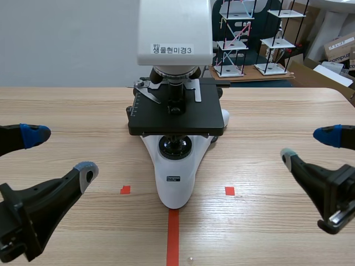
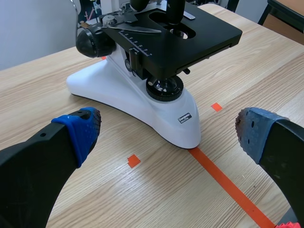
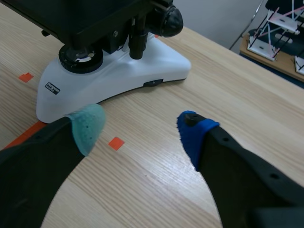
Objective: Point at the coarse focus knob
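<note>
Scene view: sets microscope (image 1: 175, 177) mid-desk (image 1: 66, 111) between left claw (image 1: 60, 153) and right claw (image 1: 306, 146), the left spread wide, the right half open. Left wrist view: bares black coarse focus knob (image 2: 92, 42) on the microscope's flank, well ahead of the claw. Right wrist view: bares matching knob (image 3: 170, 21) opposite.

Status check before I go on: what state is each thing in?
Microscope, upright, nothing touching it.
Focus knob, untouched, no gripper near it.
Left gripper, open, short of the microscope.
Right gripper, half open, short of the microscope.
</note>
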